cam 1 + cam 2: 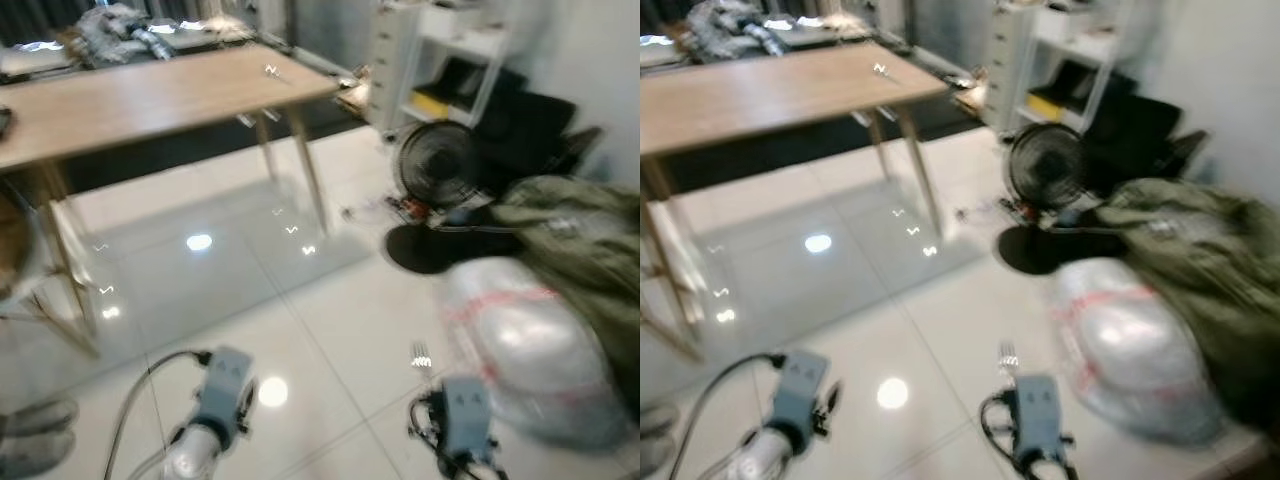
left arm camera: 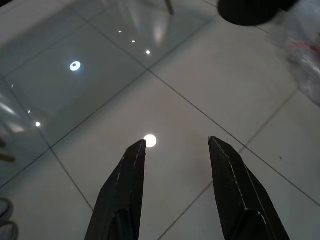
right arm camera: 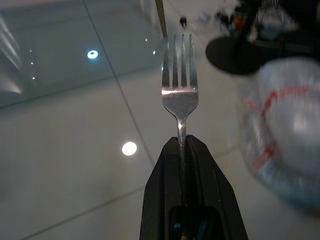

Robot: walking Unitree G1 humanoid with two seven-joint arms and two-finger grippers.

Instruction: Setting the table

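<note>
A fork (image 3: pixel 180 87) stands clamped by its handle between the closed black fingers (image 3: pixel 165 185) of the right tool (image 3: pixel 183 145), its tines pointing out ahead over a glossy white tiled floor (image 1: pixel 330 330). In the head views the fork's tines show as a small glint just above the right wrist, low at the right of the scene. The left tool (image 2: pixel 176 145) hangs at the robot's left with its two fingers spread apart and nothing between them, above bare tile and a round ceiling-light reflection. Well ahead, across the floor, stands a long wooden worktop (image 1: pixel 150 95) on slim pale legs, with a small shiny item near its far right corner, too blurred to identify. To the right of the robot lie a clear plastic-wrapped bundle (image 1: pixel 525 345) with red markings, an olive-green jacket (image 1: pixel 580 240) and a black floor fan (image 1: pixel 435 165), with a white shelf unit (image 1: pixel 440 60) behind.
</note>
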